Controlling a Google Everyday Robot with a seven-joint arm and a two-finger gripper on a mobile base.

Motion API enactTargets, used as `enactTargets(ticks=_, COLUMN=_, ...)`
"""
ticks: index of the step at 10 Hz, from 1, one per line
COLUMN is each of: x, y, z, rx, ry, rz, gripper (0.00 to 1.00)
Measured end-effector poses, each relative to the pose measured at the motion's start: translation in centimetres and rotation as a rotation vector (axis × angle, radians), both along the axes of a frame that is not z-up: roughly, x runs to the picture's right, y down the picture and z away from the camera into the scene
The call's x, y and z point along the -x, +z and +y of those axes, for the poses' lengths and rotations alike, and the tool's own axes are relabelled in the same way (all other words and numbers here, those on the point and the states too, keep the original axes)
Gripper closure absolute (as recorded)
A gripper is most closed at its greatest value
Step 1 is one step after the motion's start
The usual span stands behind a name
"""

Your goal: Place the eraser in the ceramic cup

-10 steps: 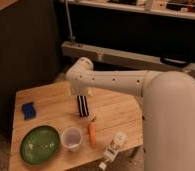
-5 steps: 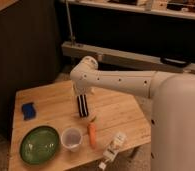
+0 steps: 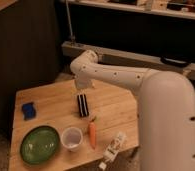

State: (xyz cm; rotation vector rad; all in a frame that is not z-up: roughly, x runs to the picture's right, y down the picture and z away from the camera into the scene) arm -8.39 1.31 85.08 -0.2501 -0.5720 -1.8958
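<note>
Above the middle of the table: bulky white robot arm (image 3: 121, 80), reaching in from the right, wrist bent down. Light wooden table (image 3: 51, 100) beneath it. Round green plate (image 3: 39, 144) at the front left corner. Small round white ceramic cup (image 3: 72, 138) just right of the plate, upright, interior pale and empty as far as it shows. Orange carrot (image 3: 92, 135) lying just right of the cup. Flat black eraser with white lengthwise stripes (image 3: 82, 105) behind the cup, near the carrot's green top, well apart from the cup's rim. Gripper (image 3: 82, 91) directly over the eraser's far end; open, not yet closed on it. Small blue squarish block (image 3: 28, 110) at the left edge.

Progress, as judged: early. Arm at the eraser; grasp, lift, carry to the cup, and release all remain.
</note>
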Motion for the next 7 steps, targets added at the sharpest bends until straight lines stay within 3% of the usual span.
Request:
enactTargets(ticks=3, x=0.6, y=2.8, z=1.9, rx=0.056, ry=-0.014, rz=0.050, gripper=0.20)
enactTargets(ticks=7, x=0.8, y=4.9, z=3.7, rx=0.089, ry=0.011, rz=0.056, gripper=0.20)
